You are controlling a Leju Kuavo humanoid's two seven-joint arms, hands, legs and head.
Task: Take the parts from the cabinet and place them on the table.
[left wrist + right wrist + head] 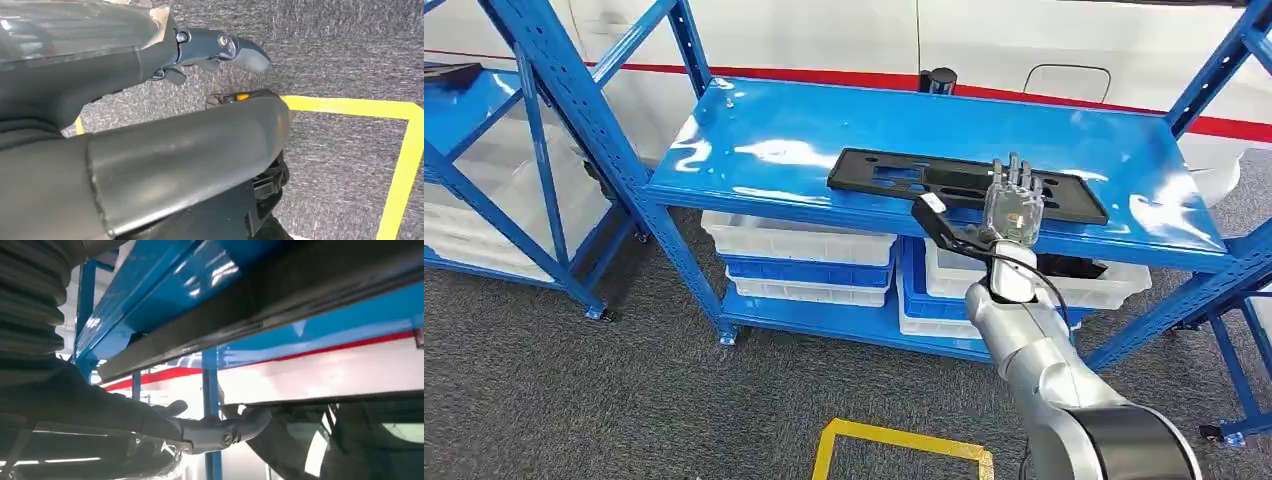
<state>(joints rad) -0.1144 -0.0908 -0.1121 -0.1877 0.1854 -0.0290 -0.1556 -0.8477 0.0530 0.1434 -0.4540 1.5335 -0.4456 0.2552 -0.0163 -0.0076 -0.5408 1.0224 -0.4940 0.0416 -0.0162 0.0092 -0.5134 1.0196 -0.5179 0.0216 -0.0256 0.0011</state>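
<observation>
A flat black part [904, 178] with cut-outs lies on the top shelf of the blue cabinet [824, 120]. My right hand [1012, 208] is raised at the part's front edge, right of its middle, its fingers straight and reaching over the part. In the right wrist view the part's dark edge [280, 305] runs close past the hand [150, 415], and the thumb [225, 430] stands apart from that edge. Nothing is gripped. My left hand [200, 50] hangs over the grey carpet and holds nothing.
White and blue bins [799, 240] are stacked on the cabinet's lower shelf; one on the right holds another dark part [1074, 266]. A second blue rack [484, 110] stands at the left. Yellow tape [904, 445] marks a square on the carpet near my feet.
</observation>
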